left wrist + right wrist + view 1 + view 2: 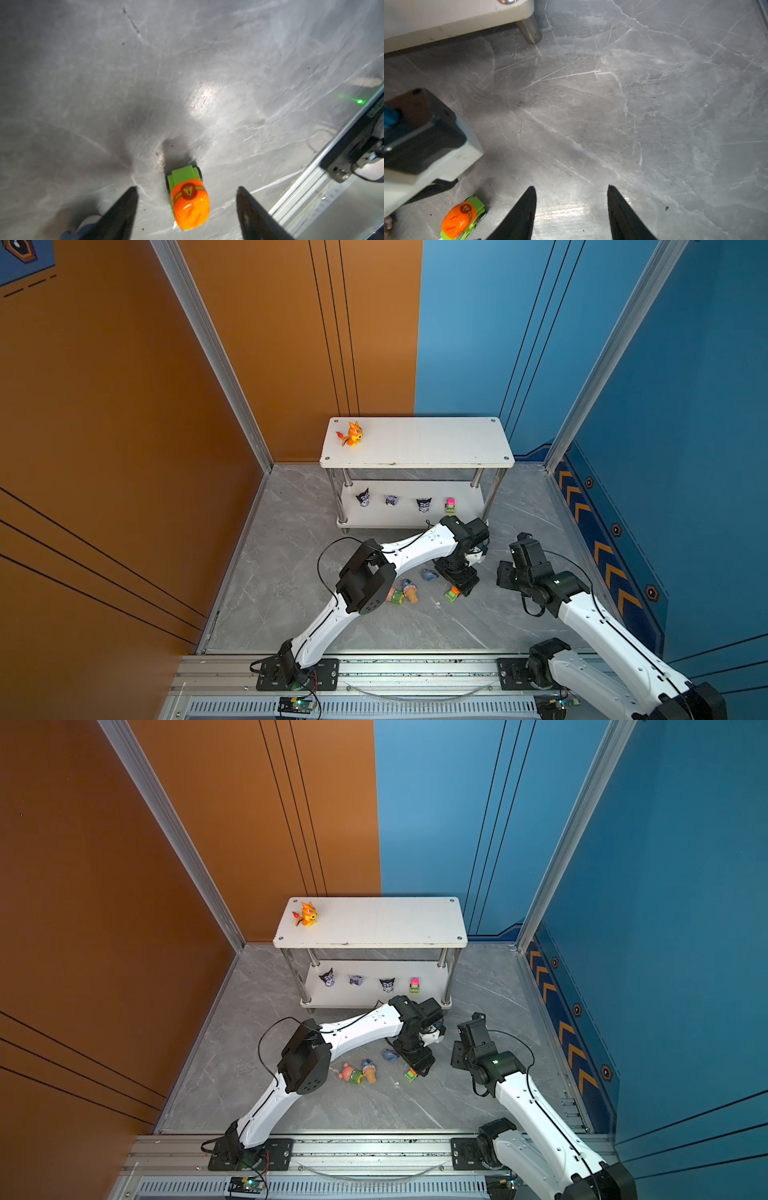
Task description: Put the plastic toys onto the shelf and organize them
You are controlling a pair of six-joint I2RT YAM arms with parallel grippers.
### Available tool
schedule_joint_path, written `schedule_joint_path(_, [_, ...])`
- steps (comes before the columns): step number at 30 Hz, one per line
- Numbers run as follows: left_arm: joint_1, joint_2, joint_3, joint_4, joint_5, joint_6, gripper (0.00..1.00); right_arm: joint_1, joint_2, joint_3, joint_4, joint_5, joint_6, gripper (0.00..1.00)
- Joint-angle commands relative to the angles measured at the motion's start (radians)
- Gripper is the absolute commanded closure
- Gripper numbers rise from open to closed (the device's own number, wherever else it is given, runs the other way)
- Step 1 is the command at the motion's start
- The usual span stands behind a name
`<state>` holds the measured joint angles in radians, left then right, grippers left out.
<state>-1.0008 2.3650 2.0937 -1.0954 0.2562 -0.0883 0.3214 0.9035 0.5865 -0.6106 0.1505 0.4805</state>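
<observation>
Shelf [415,443] (small two-tier rack, white rectangular boards on chrome tube legs) stands at the far end of the grey marble-pattern desk [291,572].

Left arm [415,545], white with black joints, reaches across the middle to just in front of the shelf's right front leg, then bends down toward the desk. Right arm [582,614] sits to its right, near but apart.

Left hand [186,187]: released. Its black fingers [124,207] are spread wide and straddle the orange blocky plastic car on a green chassis [189,201], with a gap on both sides and no contact. The car sits upright on the desk.

Right hand [571,186]: also released, fingers partly spread, only bare desk between them. The orange car shows at the edge of the right wrist view, beside the left arm's wrist housing.

Toys on the shelf:
- Orange dragon figurine [352,434] stands upright and alone near the top board's far-left corner.
- Lower board holds one row of three black-purple figurines, left imp [363,497], middle imp [391,500], right imp [424,504], then the pink blocky car [450,505].

Toys on the desk, left of the left hand:
- Grey-blue donkey [429,574] is just beside the hand.
- Blue creature on an ice-cream cone [409,590] lies tipped over.
- Pink bear [347,1072] lies just beside it.
</observation>
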Motion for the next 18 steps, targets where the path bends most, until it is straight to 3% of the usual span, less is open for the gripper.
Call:
schedule_joint_path(1, [0.021, -0.128, -0.030, 0.016, -0.031, 0.010, 0.00, -0.003, -0.005, 0.004, -0.017, -0.017, 0.058, 0.45])
schedule_joint_path(6, [0.070, -0.354, -0.247, 0.179, -0.045, -0.009, 0.02, 0.043, -0.011, -0.029, -0.015, -0.019, 0.189, 0.46])
schedule_joint_path(9, [0.104, -0.524, -0.413, 0.285, -0.054, -0.034, 0.02, 0.127, 0.016, -0.032, -0.021, 0.025, 0.307, 0.46])
schedule_joint_path(14, [0.203, -0.832, -0.735, 0.498, -0.046, -0.123, 0.02, 0.407, 0.142, 0.030, -0.006, 0.152, 0.556, 0.46])
schedule_joint_path(18, [0.296, -1.001, -0.917, 0.567, -0.070, -0.161, 0.02, 0.540, 0.286, 0.117, -0.008, 0.194, 0.708, 0.41])
